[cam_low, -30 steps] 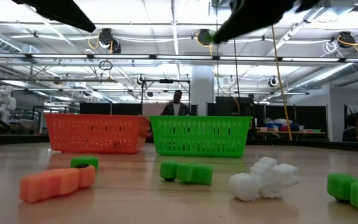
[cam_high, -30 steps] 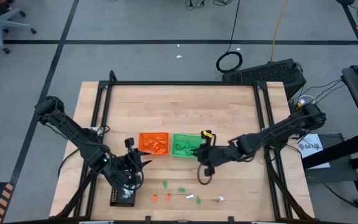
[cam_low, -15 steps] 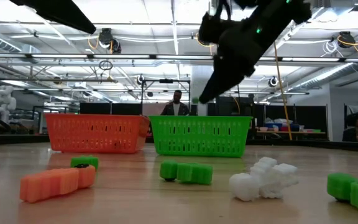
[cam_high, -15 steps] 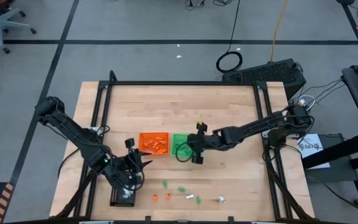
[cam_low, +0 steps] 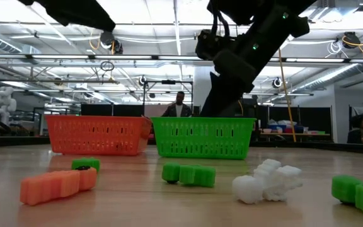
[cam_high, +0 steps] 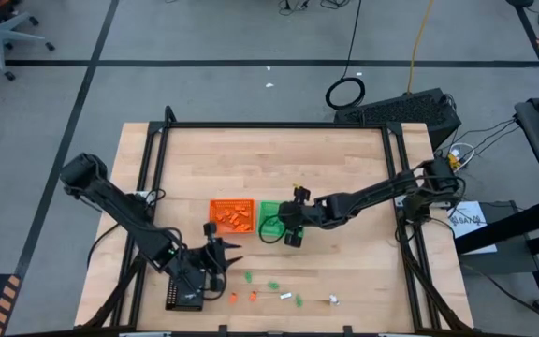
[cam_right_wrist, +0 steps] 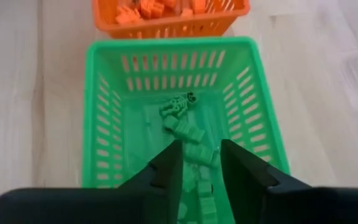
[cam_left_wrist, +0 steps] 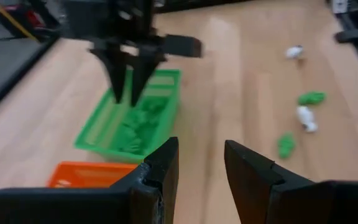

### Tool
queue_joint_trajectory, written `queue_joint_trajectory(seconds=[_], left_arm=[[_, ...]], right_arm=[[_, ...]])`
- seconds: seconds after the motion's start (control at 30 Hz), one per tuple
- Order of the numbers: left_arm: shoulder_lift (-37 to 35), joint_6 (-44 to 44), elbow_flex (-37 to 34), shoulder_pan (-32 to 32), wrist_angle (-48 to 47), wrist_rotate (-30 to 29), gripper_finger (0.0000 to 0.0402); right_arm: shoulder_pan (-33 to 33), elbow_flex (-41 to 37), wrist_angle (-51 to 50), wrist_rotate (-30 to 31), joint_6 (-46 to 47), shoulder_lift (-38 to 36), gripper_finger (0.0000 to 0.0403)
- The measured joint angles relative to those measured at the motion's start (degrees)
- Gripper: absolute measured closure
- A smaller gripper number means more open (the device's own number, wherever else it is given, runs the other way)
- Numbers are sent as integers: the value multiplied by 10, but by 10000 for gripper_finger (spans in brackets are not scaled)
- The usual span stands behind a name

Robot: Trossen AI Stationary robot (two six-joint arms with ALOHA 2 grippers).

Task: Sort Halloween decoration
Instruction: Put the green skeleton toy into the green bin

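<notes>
The wooden counter [cam_high: 269,168] carries two square baskets side by side near its middle: an orange basket [cam_high: 231,215] and a green basket [cam_high: 271,218], touching or nearly so. A black rectangular tray [cam_high: 184,295] lies at the counter's near edge under the left arm.

The right end effector [cam_high: 288,229] hangs directly over the green basket, pointing down into it; its fingers [cam_right_wrist: 166,171] stand slightly apart with nothing between them. The left end effector [cam_high: 221,262] hovers well above the counter beside the black tray, fingers [cam_left_wrist: 160,165] parted and empty.

The Halloween decoration is split three ways. Green pieces [cam_right_wrist: 188,137] lie heaped in the green basket, one dark-marked green figure [cam_right_wrist: 180,103] on top. Orange pieces [cam_right_wrist: 160,7] fill the orange basket. Loose pieces [cam_high: 271,285] in orange, green and white remain scattered on the counter near the front edge, well apart from both baskets.
</notes>
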Motion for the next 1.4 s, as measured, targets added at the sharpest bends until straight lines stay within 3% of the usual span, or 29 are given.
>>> queue_joint_trajectory(seconds=[0.17,0.27,0.4,0.63,0.83,1.13,1.4], left_arm=[[19,32,1,0,21,76,274],[21,54,12,-1,20,155,274],[20,102,38,-1,2,203,274],[48,176,64,29,-24,273,277],[109,215,112,68,-63,359,309],[187,225,159,94,-157,364,348],[214,220,158,94,-164,364,307]], right_arm=[[19,0,-18,-14,2,-51,289],[66,0,-28,-10,1,-101,287],[146,0,-34,40,-8,-132,287],[252,0,-31,120,14,-104,287],[314,0,38,168,-9,-50,287],[336,0,83,168,26,2,308],[336,0,91,170,18,12,312]])
